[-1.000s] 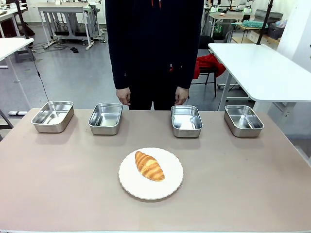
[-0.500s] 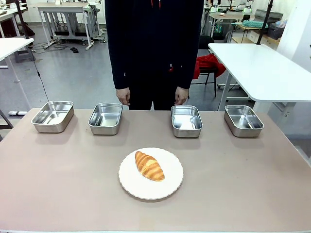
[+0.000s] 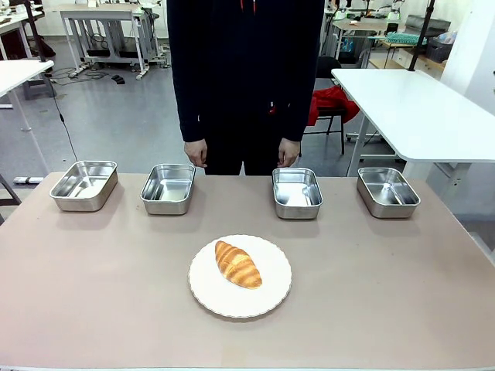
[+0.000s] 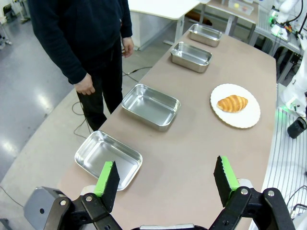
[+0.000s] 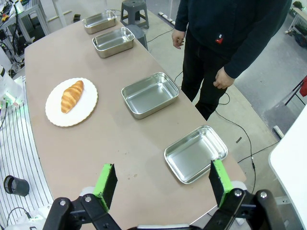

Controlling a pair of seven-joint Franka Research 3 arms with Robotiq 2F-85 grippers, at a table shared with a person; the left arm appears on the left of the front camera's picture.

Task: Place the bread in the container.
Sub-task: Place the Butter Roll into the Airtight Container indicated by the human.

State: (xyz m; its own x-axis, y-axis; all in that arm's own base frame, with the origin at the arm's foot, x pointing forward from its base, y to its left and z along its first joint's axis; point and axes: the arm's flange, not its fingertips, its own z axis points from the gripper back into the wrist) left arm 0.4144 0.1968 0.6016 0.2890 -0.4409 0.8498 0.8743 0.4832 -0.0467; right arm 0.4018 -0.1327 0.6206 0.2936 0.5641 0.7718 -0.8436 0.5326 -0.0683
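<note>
While the golden-brown ridged croissant (image 3: 238,264) lies on the round white plate (image 3: 272,287), the task looks unstarted: four empty shallow stainless-steel pans (image 3: 296,211) wait at its twelve o'clock, and left gripper (image 4: 165,179) and right gripper (image 5: 161,179) gape wide, holding nothing.

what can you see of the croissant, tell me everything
The bread is a golden-brown crescent croissant with a ridged crust, darker along the ridges, whole as far as shows. It lies flat and slanted, toward the far side of the round white plate on the table. Only the plate touches it.
</note>
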